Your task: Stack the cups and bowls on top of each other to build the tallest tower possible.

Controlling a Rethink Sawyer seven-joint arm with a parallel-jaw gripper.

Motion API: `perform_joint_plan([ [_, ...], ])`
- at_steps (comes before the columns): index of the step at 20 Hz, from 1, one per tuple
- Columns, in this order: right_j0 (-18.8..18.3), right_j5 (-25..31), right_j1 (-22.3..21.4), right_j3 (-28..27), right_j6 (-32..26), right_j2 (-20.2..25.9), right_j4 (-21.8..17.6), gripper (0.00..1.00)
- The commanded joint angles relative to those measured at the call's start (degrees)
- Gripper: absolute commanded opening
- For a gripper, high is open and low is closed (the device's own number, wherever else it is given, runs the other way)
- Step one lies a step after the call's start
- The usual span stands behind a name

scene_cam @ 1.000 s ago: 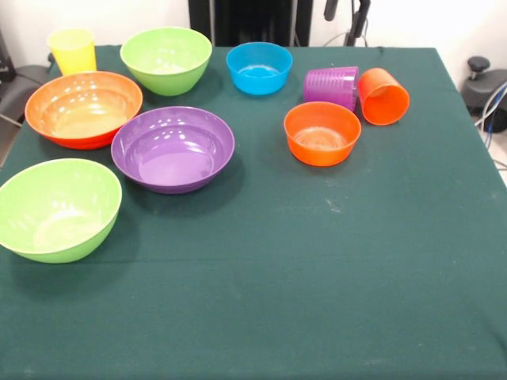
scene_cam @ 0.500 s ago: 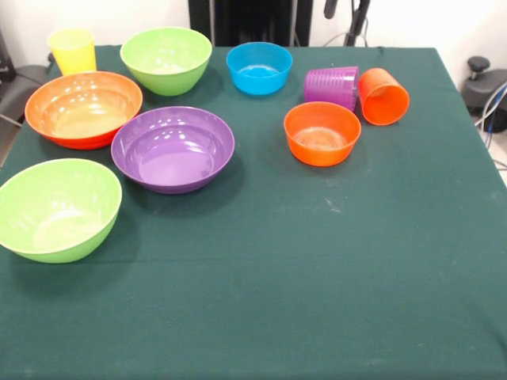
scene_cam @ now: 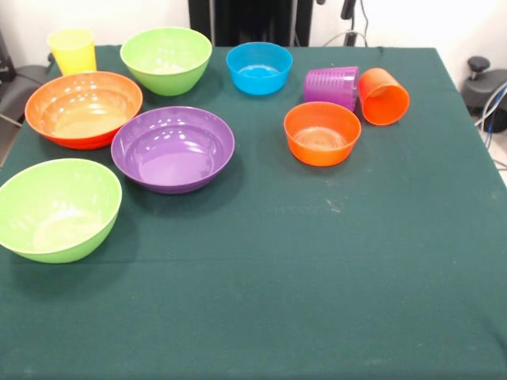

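Note:
Nothing is stacked; every piece sits apart on the green tablecloth. A yellow cup [scene_cam: 71, 50] stands upright at the far left corner. Beside it are a lime green bowl [scene_cam: 166, 59] and a small blue bowl [scene_cam: 259, 67]. A ribbed purple cup [scene_cam: 333, 85] touches an orange cup [scene_cam: 383, 96], which lies tipped with its mouth toward the camera. A small orange bowl [scene_cam: 322, 132] sits just in front of them. At the left are a large orange bowl [scene_cam: 83, 108], a purple bowl [scene_cam: 173, 148] and a second lime green bowl [scene_cam: 57, 208]. Only a dark sliver of my gripper [scene_cam: 346, 7] shows at the top edge, far above everything.
The dark green table [scene_cam: 317, 277] fills the view. Black equipment [scene_cam: 485, 83] with cables sits off the table's right edge, and a dark chair part [scene_cam: 16, 83] off the left edge.
The gripper has drawn upward, so less of it shows at the top edge. The cups and bowls have not moved.

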Motion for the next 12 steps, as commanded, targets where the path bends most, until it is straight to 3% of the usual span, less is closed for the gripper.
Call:
perform_joint_plan([
  [1, -2.2, -3.9, -2.1, 8.0, 9.6, 0.0, -2.0, 1.00],
  [12, -2.5, -5.4, -3.3, 10.5, 10.9, -0.2, -2.2, 1.00],
])
